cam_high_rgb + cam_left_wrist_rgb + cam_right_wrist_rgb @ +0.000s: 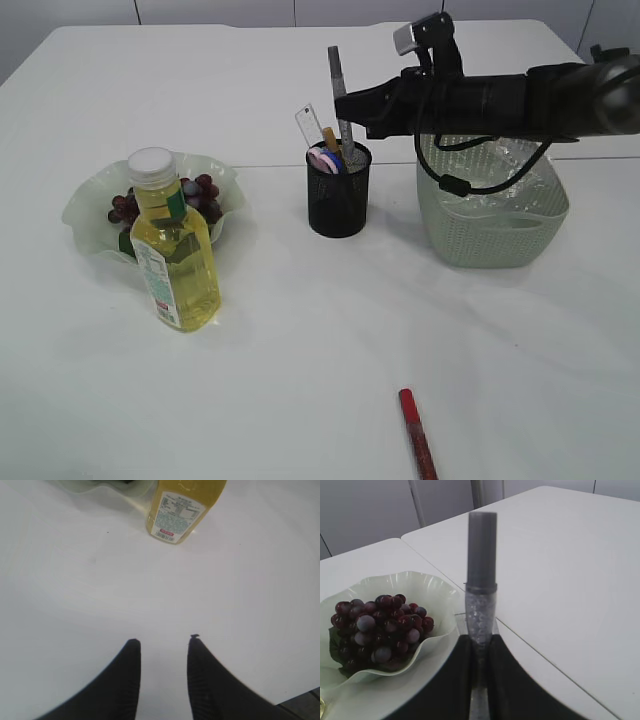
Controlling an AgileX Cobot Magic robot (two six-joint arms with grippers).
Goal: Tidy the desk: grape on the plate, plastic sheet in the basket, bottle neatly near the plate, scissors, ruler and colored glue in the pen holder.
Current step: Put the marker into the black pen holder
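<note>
1. Exterior view: the white worktop point(320, 340) carries a pale green wavy plate point(85, 205) at the left with a bunch of dark grapes point(200, 190) on it. A bottle point(175, 255) of yellow liquid with a white cap stands upright just in front of the plate, partly hiding the grapes. A black mesh pen holder point(338, 200) stands near the middle, with a clear ruler point(308, 125), scissors point(324, 158) and other small things in it. To its right is a pale green basket point(500, 235) with a crumpled clear plastic sheet point(510, 160) inside. The right arm reaches in from the right above the basket, and the right tool point(345, 108) holds a grey glitter glue stick point(340, 90) upright over the pen holder. A red glue stick point(418, 435) lies on the worktop at the front edge, well apart from the rest.

2. Left wrist view: the left tool point(162, 645) hovers over bare worktop, its two dark fingers point(125, 680) apart with nothing between them. The bottle's labelled base shows ahead of it.

3. Right wrist view: the right tool point(480, 645) is closed on the glitter glue stick, which stands upright with its grey cap uppermost. The plate of grapes lies behind it to the left.
</note>
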